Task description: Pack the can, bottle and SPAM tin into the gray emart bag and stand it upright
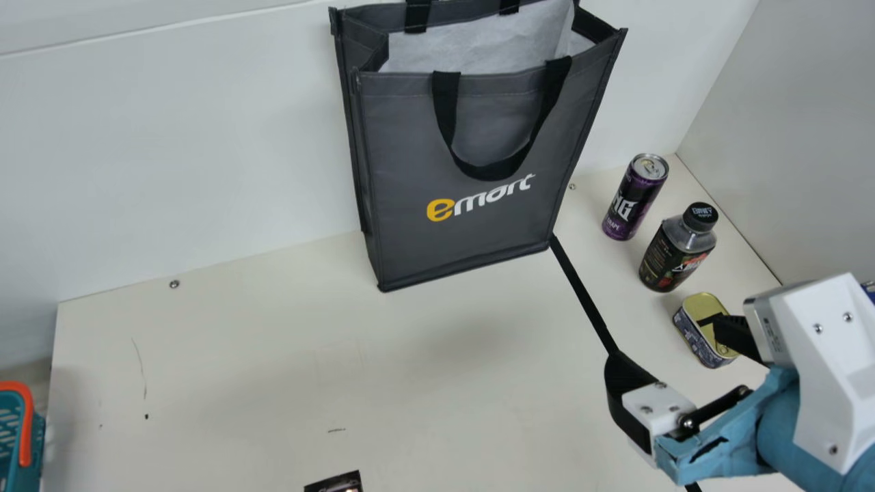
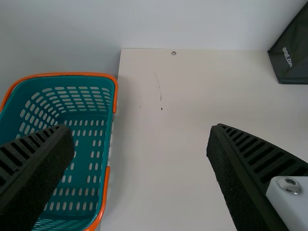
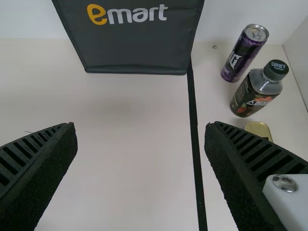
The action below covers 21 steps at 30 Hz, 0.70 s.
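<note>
One bag (image 1: 478,137): stands upright, mouth up.
Right gripper (image 3: 139,144): fingers apart, empty; nearer, so likely the picker, by shifting right.
Left gripper (image 2: 139,144): fingers apart, empty, well off leftward.
Bottle (image 1: 673,256): upright, ahead and right of the right gripper.
Can (image 1: 632,201): long axis vertical, just beyond the bottle.
Tin (image 1: 698,307): flat, near the bottle, closest to the right gripper.

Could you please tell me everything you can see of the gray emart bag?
The gray emart bag looks like fabric, with black edging, a pale lining and yellow and white lettering on its front. It stands upright on the table by the back wall, its mouth open. One black handle droops over the front. A black line meets its lower corner. Its inner bottom is hidden.
</note>
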Available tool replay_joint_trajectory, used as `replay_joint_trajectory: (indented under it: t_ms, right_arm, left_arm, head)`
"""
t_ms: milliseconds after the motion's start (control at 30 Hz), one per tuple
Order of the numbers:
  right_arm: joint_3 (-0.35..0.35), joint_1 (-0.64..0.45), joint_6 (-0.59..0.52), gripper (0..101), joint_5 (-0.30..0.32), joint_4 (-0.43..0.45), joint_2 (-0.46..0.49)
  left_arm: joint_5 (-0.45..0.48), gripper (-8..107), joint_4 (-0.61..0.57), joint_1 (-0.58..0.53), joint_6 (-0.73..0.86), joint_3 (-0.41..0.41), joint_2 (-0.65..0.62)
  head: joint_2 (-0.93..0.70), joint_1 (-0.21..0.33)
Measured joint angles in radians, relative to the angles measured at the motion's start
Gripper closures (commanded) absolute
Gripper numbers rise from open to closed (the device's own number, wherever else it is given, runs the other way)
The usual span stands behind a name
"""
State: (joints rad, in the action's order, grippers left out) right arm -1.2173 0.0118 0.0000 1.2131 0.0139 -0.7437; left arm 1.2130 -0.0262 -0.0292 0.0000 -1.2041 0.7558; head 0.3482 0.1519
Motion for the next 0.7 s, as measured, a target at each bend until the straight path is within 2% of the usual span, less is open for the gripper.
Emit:
replay_joint_trajectory:
  t_ms: [700]
  right_arm:
    - [-0.001,0.0,0.0,6,-0.001,0.0,-0.001]
  left_arm:
    - [0.0,9,0.0,0.0,0.0,0.0,0.0]
  head:
    - [-0.002,0.0]
